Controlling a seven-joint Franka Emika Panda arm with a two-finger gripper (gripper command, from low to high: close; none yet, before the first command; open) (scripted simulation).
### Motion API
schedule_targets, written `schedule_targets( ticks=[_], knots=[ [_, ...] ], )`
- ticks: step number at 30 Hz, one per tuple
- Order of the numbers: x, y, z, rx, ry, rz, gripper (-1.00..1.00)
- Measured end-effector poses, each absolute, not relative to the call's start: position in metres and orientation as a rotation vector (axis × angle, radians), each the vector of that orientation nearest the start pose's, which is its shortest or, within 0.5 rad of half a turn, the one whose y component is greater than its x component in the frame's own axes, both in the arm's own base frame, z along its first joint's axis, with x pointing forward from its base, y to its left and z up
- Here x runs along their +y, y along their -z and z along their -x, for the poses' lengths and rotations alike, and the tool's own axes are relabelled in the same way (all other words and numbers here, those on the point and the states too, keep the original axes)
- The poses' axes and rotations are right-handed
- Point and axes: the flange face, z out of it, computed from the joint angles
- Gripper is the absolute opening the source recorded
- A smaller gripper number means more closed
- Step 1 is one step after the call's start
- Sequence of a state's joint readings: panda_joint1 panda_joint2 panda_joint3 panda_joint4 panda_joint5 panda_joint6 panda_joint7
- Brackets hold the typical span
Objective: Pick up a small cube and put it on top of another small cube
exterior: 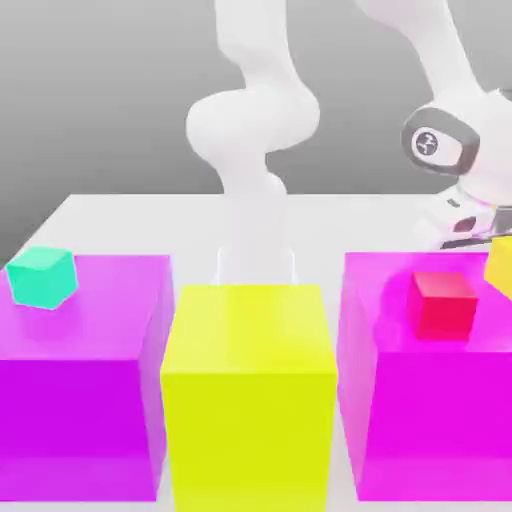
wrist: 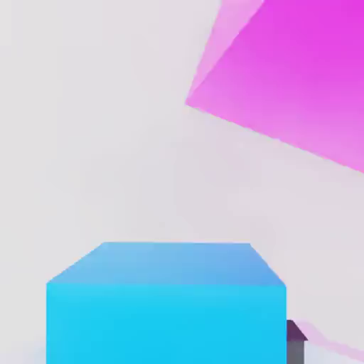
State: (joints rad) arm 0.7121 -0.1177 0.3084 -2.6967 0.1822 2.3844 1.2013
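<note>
Gripper (exterior: 497, 243), fingers pressed on the small yellow cube (exterior: 500, 265), carries it just beside and above the red cube (exterior: 444, 303); pickup done, stacking remains.

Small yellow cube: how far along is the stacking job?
Done: the tool looks shut on the small plain yellow cube at the exterior view's right edge. In hand: holding it beside the small red cube. Left: setting it on another small cube; the red one and the small teal cube both have bare tops.
</note>
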Motion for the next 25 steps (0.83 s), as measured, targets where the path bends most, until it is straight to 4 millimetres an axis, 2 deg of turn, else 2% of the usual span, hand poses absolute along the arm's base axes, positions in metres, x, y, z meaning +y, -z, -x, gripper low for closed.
schedule_targets(
  ticks=[5,6,11,16,17,18,20,21,25],
  knots=[
    [0.337,-0.286,-0.198,0.255,-0.407,3.281,-1.0],
    [0.339,-0.296,-0.203,0.204,-0.419,3.279,-1.0],
    [0.342,-0.373,-0.267,0.043,-0.307,3.228,-1.0],
    [0.315,-0.461,-0.345,0.021,-0.059,3.176,-1.0],
    [0.314,-0.464,-0.351,0.024,-0.033,3.157,-1.0],
    [0.314,-0.458,-0.355,0.025,-0.019,3.147,-1.0],
    [0.313,-0.433,-0.357,0.027,-0.01,3.14,-1.0],
    [0.313,-0.421,-0.357,0.027,-0.008,3.139,1.0],
    [0.313,-0.421,-0.357,0.027,-0.008,3.138,1.0]
  ],
)
